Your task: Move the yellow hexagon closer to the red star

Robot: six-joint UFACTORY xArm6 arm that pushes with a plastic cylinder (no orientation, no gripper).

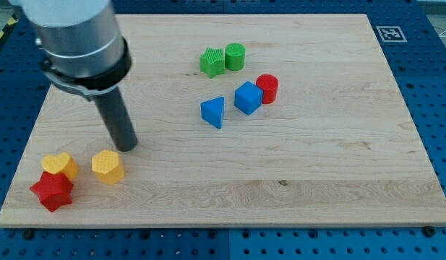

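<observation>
Near the view's bottom left of the desk, the yellow hexagon is found a short way to the view's right of the red star, with a yellow heart touching the star's upper edge. My tip is placed just above and slightly right of the hexagon, close but apparently not touching. No jaws are fitted; nothing is held. The star lies down-left from the hexagon, so a push from its upper right side is judged suitable.
</observation>
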